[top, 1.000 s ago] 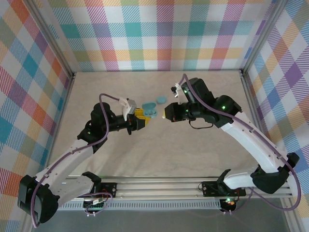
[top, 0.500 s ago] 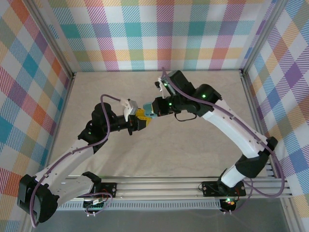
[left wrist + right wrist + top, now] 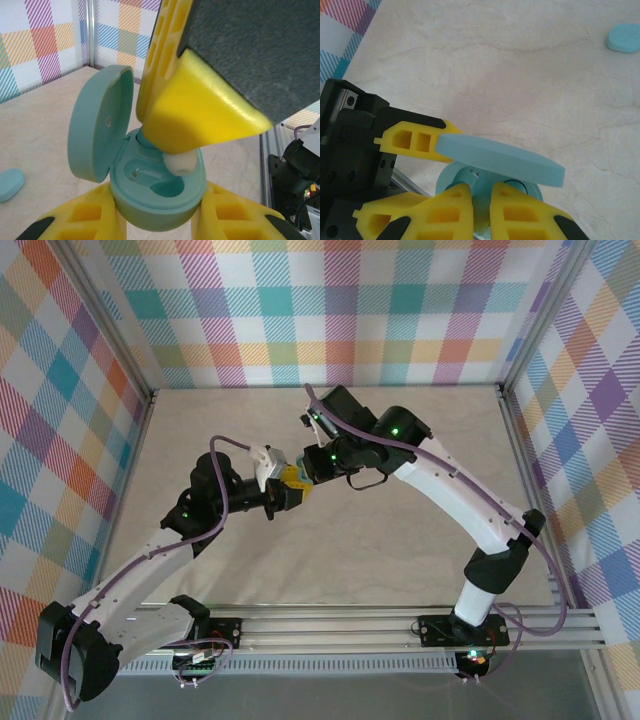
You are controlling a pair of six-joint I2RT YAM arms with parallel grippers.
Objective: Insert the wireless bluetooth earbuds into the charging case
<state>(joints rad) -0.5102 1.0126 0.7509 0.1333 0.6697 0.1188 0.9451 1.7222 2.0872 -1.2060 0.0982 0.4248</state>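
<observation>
Where right claw [image 3: 481,202] pinches, earbud [image 3: 179,163] seemingly half-hidden

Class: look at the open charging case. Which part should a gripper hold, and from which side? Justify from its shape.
Hold the rounded base low across its width, coming from the side away from the raised lid: that leaves the upward-facing wells clear.

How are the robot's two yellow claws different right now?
The left gripper has its fingers spread around the base of the open charging case. The right gripper has its fingers pinched almost together on a tiny earbud. The left gripper reaches in from the left side of the table and the right gripper from the right side. Both have yellow fingers, and they meet at the same case.
</observation>
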